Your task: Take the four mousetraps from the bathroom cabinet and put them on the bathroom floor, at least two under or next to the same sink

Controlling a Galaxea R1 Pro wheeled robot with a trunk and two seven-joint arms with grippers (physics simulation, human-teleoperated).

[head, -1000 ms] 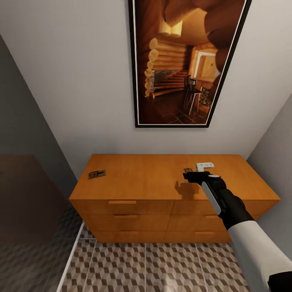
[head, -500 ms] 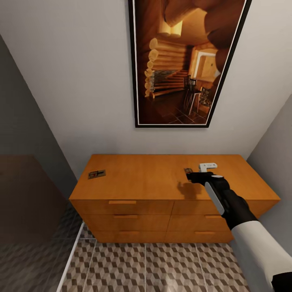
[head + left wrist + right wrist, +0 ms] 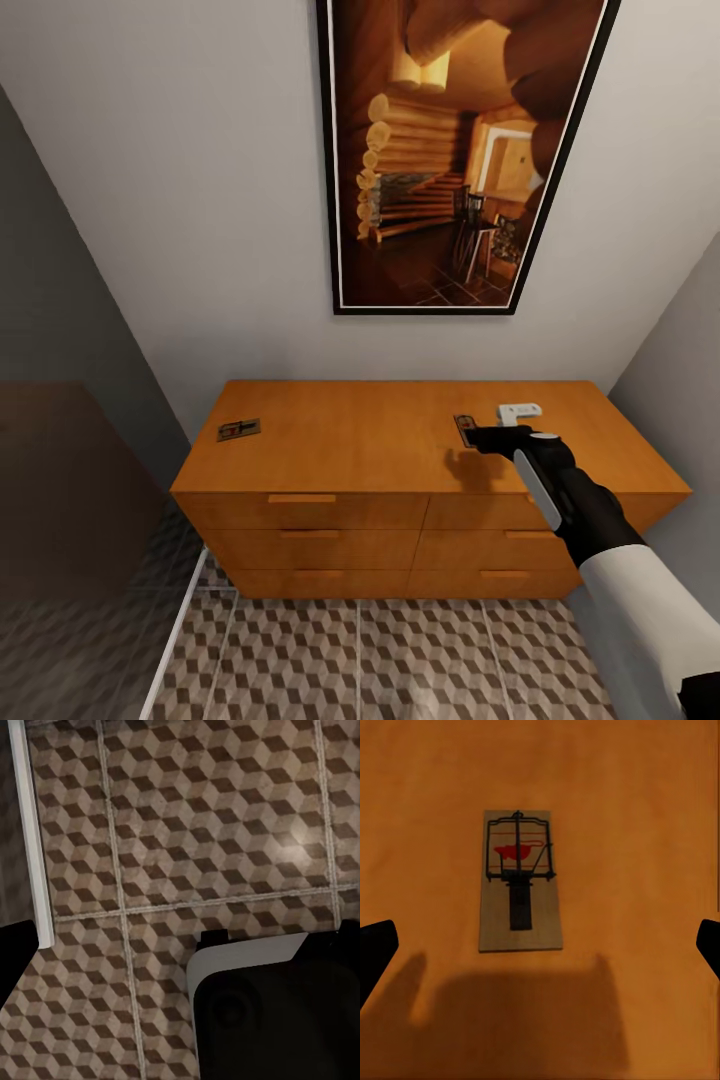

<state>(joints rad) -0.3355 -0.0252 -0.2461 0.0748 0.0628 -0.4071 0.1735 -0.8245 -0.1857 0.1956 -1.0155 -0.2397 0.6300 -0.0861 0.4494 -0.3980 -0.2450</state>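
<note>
Here our right gripper [image 3: 478, 437] hovers over the cabinet [image 3: 380, 450], fingers [image 3: 375, 949] spread apart around a mousetrap [image 3: 520, 881]; another mousetrap [image 3: 238, 429] lies toward nine o'clock.

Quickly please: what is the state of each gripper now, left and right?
Left gripper: cannot be told; its wrist view looks down at the bathroom floor.
Right gripper: open, holding nothing, above a mousetrap on the cabinet.

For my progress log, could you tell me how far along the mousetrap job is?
Early stage: no trap shows on the tiled bathroom floor. Two mousetraps lie on the cabinet: the left mousetrap untouched, and the right mousetrap under the open right end effector, not yet gripped.
</note>
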